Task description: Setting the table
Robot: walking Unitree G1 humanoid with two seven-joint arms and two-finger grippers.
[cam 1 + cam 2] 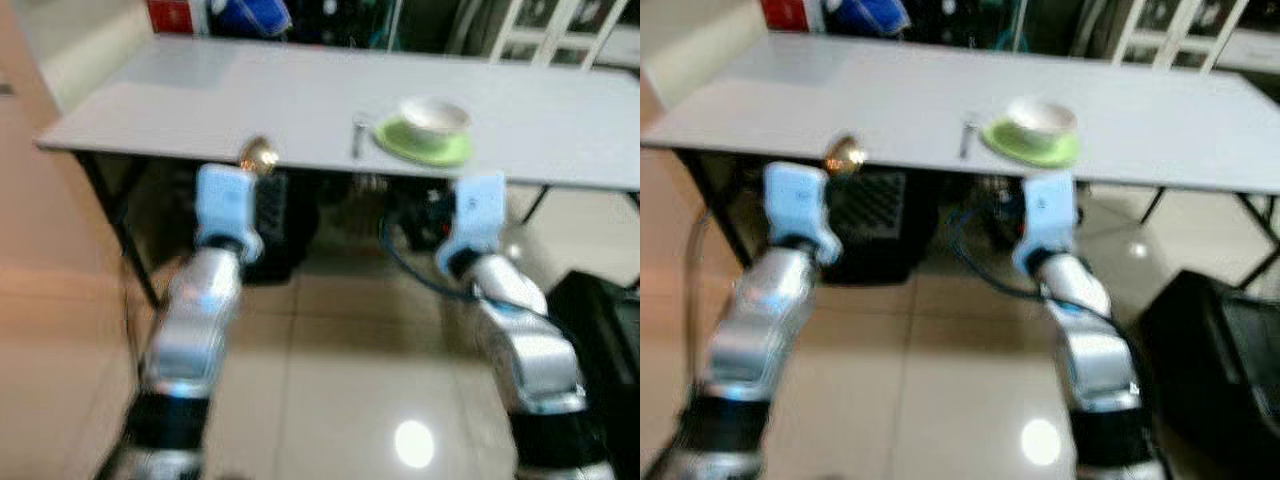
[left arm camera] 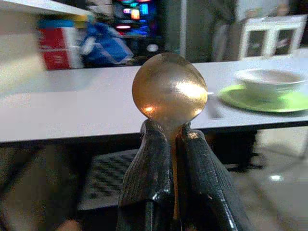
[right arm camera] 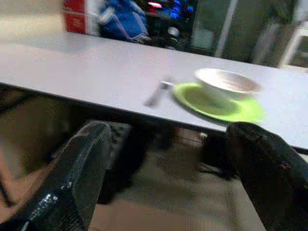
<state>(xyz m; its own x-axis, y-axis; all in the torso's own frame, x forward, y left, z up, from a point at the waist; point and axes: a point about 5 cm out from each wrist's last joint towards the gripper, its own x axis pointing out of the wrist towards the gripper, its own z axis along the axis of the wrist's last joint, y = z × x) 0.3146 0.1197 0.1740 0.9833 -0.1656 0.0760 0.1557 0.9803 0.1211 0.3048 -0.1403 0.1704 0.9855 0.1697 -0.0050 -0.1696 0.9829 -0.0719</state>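
Up front: left hand [image 2: 168, 144] clenched on a gold spoon [image 2: 169, 91], bowl end up, held just short of the white surface's [image 1: 250, 100] near edge. Right hand [image 3: 168, 168] released, fingers spread wide, low before that same edge. On the surface: green plate [image 1: 425, 145] carrying a white bowl [image 1: 435, 115], a silver utensil [image 1: 357, 135] just beside the plate.

Silver arms, pale blue wrist housings, glossy black fingers [image 2: 149, 178], dark cable

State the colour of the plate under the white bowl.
The plate is light green, clearest in the right wrist view, where the bowl sits on it.
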